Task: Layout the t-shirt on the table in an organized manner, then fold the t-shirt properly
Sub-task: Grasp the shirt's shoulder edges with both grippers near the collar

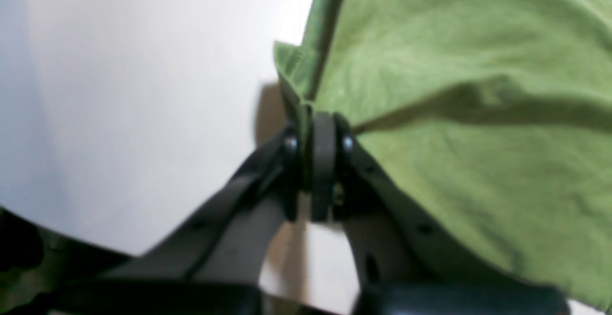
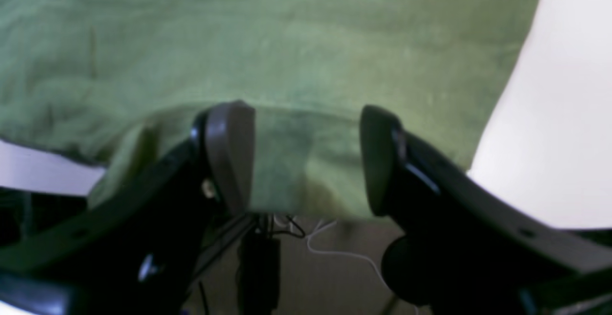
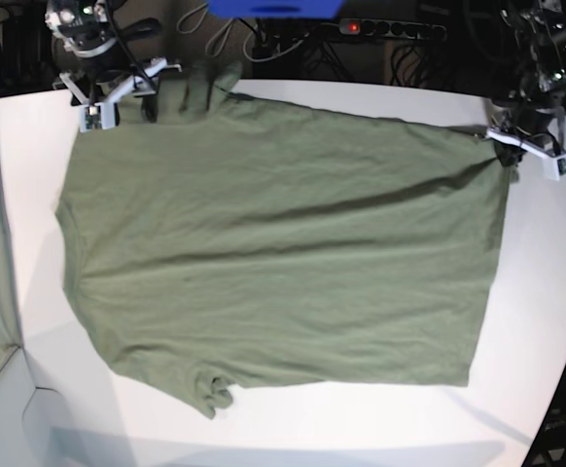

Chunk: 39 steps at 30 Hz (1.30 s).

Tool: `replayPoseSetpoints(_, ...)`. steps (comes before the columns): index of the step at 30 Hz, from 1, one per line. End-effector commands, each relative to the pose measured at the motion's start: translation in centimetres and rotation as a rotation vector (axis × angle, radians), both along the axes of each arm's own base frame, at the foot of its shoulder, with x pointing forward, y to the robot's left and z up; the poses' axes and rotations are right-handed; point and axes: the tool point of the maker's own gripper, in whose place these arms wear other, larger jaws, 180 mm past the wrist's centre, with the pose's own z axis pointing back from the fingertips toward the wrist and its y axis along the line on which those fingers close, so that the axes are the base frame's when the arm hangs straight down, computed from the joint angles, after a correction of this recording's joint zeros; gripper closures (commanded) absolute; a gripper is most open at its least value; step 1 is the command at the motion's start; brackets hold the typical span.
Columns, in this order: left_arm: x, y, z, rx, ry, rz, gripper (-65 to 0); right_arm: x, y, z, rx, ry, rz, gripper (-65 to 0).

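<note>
White table [image 3: 546, 292] fills the base view, cable clutter and a power strip [image 3: 390, 27] along the far edge at 12 o'clock. T-shirt [image 3: 283, 253] lies spread nearly flat across the middle. Long axis runs 9-to-3: collar/shoulder end at 9, hem at 3. One sleeve is bunched at approx 7 o'clock; the other runs up at 11 toward the far edge.

Left gripper [image 1: 318, 128] sits at approx 2 o'clock in base view, on the far hem corner. Its wrist cam shows the pads pressed together w/ a fold of shirt edge pinched between them. A crease runs from the pinch across the cloth, so I'd guess there's some tension in it.

Right gripper [image 2: 306, 157] is at 11 o'clock, over the far sleeve. Jaws spread wide, cloth lying between the fingers [image 2: 229, 152], nothing clamped. The sleeve edge overhangs the table rim there; floor and wires visible below it in the wrist cam.

Key relation: both arms are on the far long edge, one per end, and the shirt body lies toward 6 from both. Left has its corner; right is in position but not closed. My read: layout is mostly done bar the crumpled 7 o'clock sleeve. Next step needs the right one to close on the sleeve/shoulder so the far edge can move as one line. Near edge is well apart from both.
</note>
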Motion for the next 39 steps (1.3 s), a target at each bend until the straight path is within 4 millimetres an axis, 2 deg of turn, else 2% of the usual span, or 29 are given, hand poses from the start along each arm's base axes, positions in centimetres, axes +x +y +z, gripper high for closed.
replayPoseSetpoints(1, 0.6, 0.3, 1.1, 0.019, -0.039, -0.005, -0.2, 0.1, -0.7, 0.7, -0.015, -0.026, -0.012, -37.3)
replayPoseSetpoints(7, 0.5, 0.2, 0.9, 0.012, -0.035, -0.002, -0.2, -0.6, -3.2, 0.4, -0.042, -0.015, -0.108, -46.5)
replayPoseSetpoints(10, 0.5, 0.2, 0.9, 0.012, -0.035, -0.002, -0.2, -1.2, -4.2, -0.8, -0.053, 0.017, -0.13, -46.6)
replayPoseSetpoints(13, 0.5, 0.2, 0.9, 0.011, -0.035, -0.002, -0.2, -0.5, -4.7, -1.8, -0.057, 0.025, -0.144, -46.6)
replayPoseSetpoints(16, 0.5, 0.2, 0.9, 0.011, -0.035, -0.002, -0.2, -0.9, -5.0, -2.8, -0.058, 0.05, -0.153, -46.6)
replayPoseSetpoints(30, 0.6, 0.2, 0.9, 0.009, -0.035, -0.001, -0.2, -2.3, -5.5, -3.2, -0.065, 0.078, -0.169, -46.5)
replayPoseSetpoints(37, 0.6, 0.2, 0.9, 0.009, -0.037, -0.001, -0.2, -2.7, -5.8, -4.8, -0.063, 0.117, -0.18, -46.0)
replayPoseSetpoints(39, 0.6, 0.1, 0.9, 0.008, -0.035, -0.002, -0.2, -3.0, -5.8, -5.3, -0.062, 0.131, -0.183, -42.7)
